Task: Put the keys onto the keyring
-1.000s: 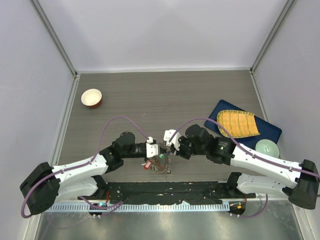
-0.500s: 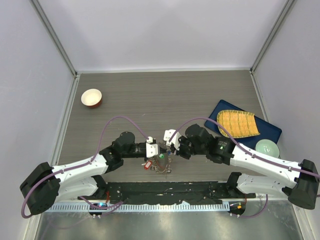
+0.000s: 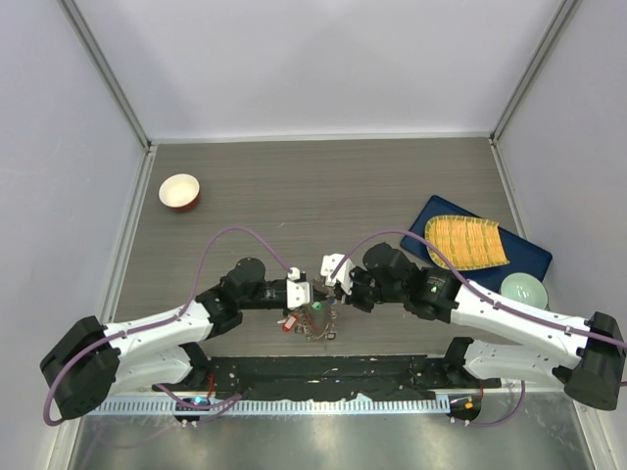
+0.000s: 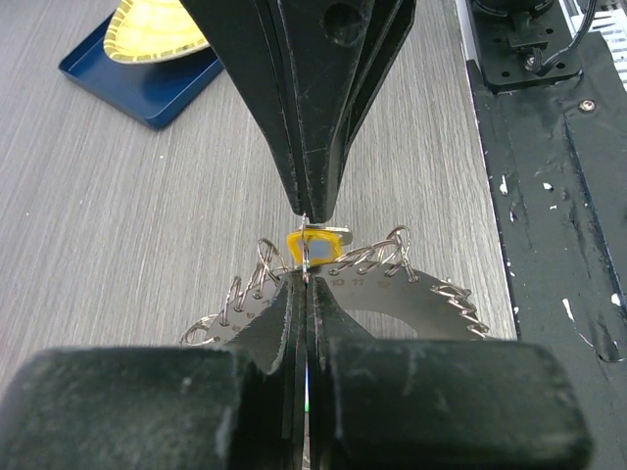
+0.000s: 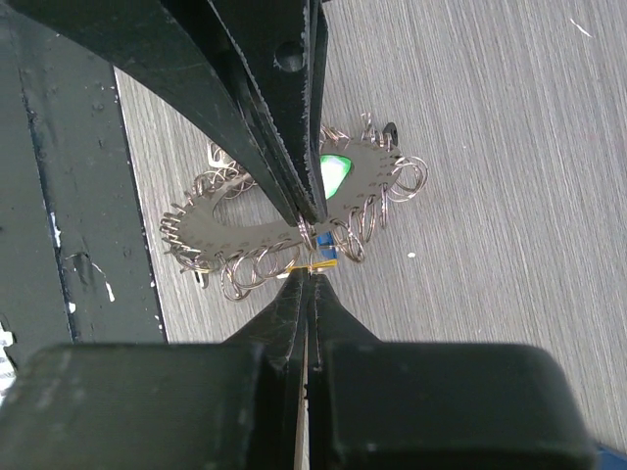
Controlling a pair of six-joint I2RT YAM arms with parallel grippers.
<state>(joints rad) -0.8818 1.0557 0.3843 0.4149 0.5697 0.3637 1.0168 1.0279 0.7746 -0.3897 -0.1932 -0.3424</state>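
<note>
The table (image 3: 323, 186) carried the whole job at its near edge, where both arms met just beyond the black mat (image 3: 323, 372). The left gripper (image 4: 306, 284) was fully closed, its tips at the rim of the keyring (image 5: 191, 227); we could not tell whether it nipped a loop there or only pressed on the plate. The right gripper (image 5: 312, 279) was closed as well, and it appeared to pinch the metal end of the yellow-tagged key (image 4: 318, 248) right beside that rim.

The keyring lay between the two tips. We judged it a thin, stiff steel plate: light, hard, and slick on its flat faces, so a pinch across the faces near the looped edge would hold better than one on the loops themselves. Whether it rested on the wood or hung just clear of it, we could not say.

The green-tagged key (image 5: 335, 171) sat at the far side of the plate, and a red tag (image 3: 289, 326) showed at its left in the overhead view. We took the keys as light, rigid and prone to swivel, best held by the flat bow. The wire loops (image 5: 367, 220) round the rim looked springy and easily bent.
</note>
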